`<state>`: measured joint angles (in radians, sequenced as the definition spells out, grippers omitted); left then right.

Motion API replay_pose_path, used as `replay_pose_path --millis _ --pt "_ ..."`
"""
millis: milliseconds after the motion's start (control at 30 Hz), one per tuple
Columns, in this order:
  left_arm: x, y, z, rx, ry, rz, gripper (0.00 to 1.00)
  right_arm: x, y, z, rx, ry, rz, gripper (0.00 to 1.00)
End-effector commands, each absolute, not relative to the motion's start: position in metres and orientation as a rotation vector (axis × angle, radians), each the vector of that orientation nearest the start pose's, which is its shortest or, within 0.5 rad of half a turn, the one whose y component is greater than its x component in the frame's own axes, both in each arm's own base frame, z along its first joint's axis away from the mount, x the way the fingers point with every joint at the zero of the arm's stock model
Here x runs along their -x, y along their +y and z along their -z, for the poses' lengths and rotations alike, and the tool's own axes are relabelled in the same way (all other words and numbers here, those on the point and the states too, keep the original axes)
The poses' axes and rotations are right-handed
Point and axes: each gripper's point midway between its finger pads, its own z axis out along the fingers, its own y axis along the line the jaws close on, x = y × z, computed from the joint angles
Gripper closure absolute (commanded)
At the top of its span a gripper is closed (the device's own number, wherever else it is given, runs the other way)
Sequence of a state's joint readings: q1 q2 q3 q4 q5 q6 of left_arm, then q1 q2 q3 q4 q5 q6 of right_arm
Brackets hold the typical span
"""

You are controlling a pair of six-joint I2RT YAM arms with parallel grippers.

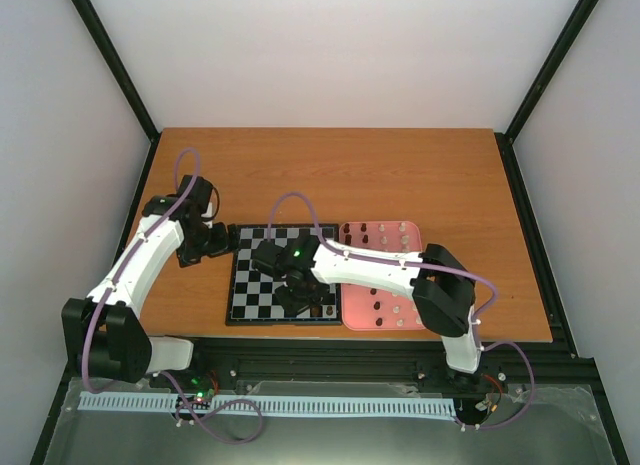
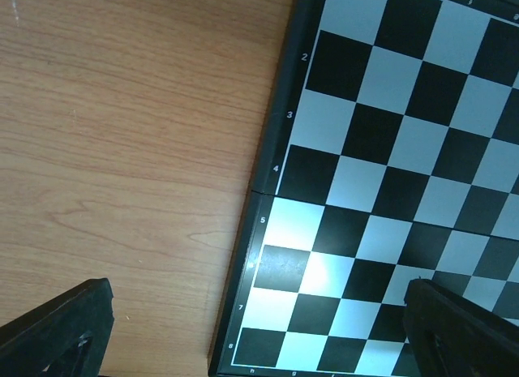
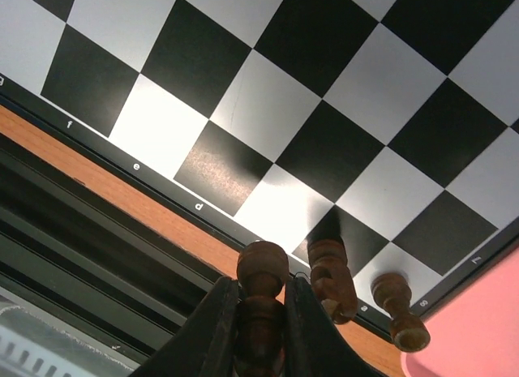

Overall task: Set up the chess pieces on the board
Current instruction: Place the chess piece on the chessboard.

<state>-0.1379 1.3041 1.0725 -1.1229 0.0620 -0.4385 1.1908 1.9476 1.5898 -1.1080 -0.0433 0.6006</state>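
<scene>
— Entry one, the right tool. What do you list?

— Your right tool (image 3: 261, 306): fingers drawn almost together, clamped on one dark brown piece (image 3: 261, 267). The piece stands upright between them, its round base clear below the fingertips. Position: bottom centre of the right wrist view, at the lettered edge of the board (image 3: 243, 109).

— Anything next to it?

— Two more dark pieces, just right of the one you hold: the nearer (image 3: 331, 280) close beside your tool, the other (image 3: 399, 312) toward the board's corner. Whether their bases sit on squares or on the black border, I cannot tell. A corner of the pink tray (image 3: 478, 320) shows at the lower right.

— Entry two, the left tool?

— Your left tool (image 2: 258, 296): fingers spread wide, holding nothing. One finger hangs over the wooden surface (image 2: 122, 150) at the lower left of the frame, the other over the squares at the lower right. The board's numbered edge runs between them.

— And from overhead?

— The board lies at centre, with the tray touching its right side. Cream and dark pieces (image 1: 400, 310) rest in the tray.
</scene>
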Motion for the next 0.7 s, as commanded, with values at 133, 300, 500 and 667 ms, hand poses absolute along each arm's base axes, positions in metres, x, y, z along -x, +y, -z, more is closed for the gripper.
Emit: replay_pose_path --millis 133,300,500,667 --pt "-0.249 -0.041 -0.135 0.473 2.889 0.177 0.00 -0.133 0.381 -0.069 0.968 2.988 -0.193 0.96" --pt "-0.250 -0.043 -0.136 0.464 2.885 0.193 0.00 -0.135 0.376 -0.064 0.963 2.992 -0.146 0.96" --pt "-0.251 -0.046 -0.135 0.447 2.889 0.215 0.00 -0.135 0.375 -0.054 0.976 3.006 -0.119 0.95" --pt "-0.250 -0.046 -0.134 0.442 2.891 0.216 0.00 -0.138 0.370 -0.049 0.962 3.021 -0.109 0.94"
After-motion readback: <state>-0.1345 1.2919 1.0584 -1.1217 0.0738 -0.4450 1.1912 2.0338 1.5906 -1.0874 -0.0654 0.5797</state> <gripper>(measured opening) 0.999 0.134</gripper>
